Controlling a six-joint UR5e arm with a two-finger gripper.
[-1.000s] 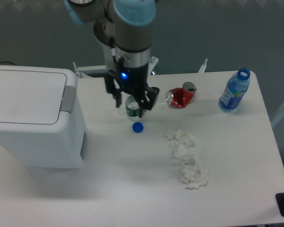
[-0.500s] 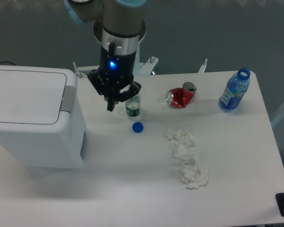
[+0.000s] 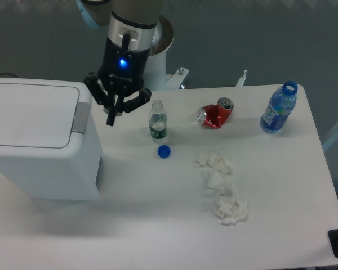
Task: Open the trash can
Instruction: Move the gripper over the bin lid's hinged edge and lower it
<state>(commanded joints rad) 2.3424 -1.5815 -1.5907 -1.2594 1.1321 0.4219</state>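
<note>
The trash can [image 3: 36, 140] is a large white boxy bin at the left of the table, its flat lid down. The grey push-bar [image 3: 80, 117] runs along the lid's right rim. My gripper [image 3: 112, 116] hangs from the arm just right of the push-bar, a little above the bin's right edge and apart from it. Its fingers [image 3: 110, 118] are drawn together to a point and hold nothing.
A small clear bottle with a green label [image 3: 157, 125] stands right of the gripper, with a blue cap [image 3: 164, 151] in front of it. A crushed red can [image 3: 215, 115], a blue water bottle [image 3: 279, 107] and several white tissue wads [image 3: 222, 188] lie further right.
The gripper has moved left, from over the small bottle to beside the trash can's push-bar, and its wrist has turned. The bottle now stands uncovered. The lid has not moved.
</note>
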